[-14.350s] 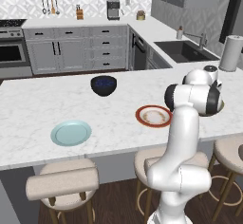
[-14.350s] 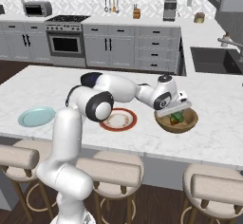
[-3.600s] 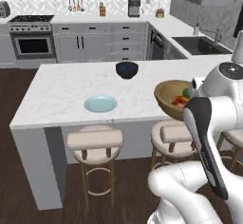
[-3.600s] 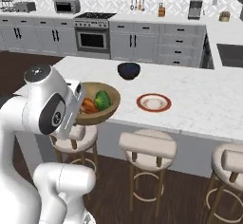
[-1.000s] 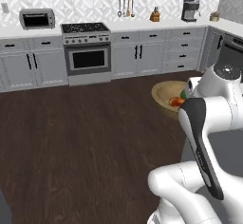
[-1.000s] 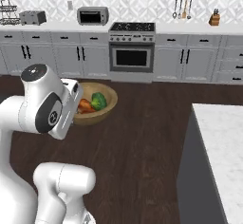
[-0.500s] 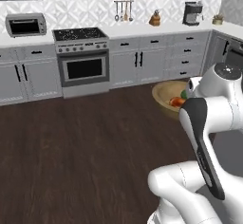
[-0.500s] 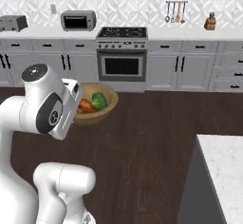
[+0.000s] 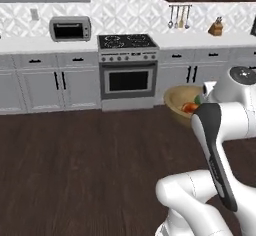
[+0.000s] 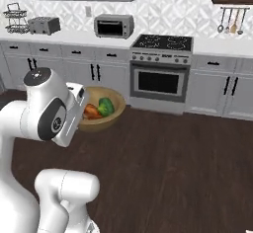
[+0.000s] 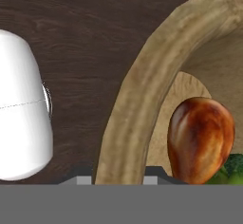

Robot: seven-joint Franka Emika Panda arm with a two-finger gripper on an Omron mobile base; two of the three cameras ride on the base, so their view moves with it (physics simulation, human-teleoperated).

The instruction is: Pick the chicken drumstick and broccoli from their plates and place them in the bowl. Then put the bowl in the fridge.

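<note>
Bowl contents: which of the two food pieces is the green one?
The broccoli, lumpy and dark green; the chicken drumstick beside it in the bowl is smooth orange-brown.

broccoli (image 11: 233, 168) mostly off-frame

Open dark wood floor (image 10: 178, 163) ahead, oven (image 10: 160, 76) and cabinets (image 9: 47, 82) beyond.

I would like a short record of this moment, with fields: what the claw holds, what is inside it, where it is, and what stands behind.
claw: shut on the rim of the wooden bowl
bowl contents: chicken drumstick and broccoli, lying side by side
bowl position: carried in the air above the dark wood floor
background: oven range, toaster oven, grey cabinets
fridge step: not yet done
</note>
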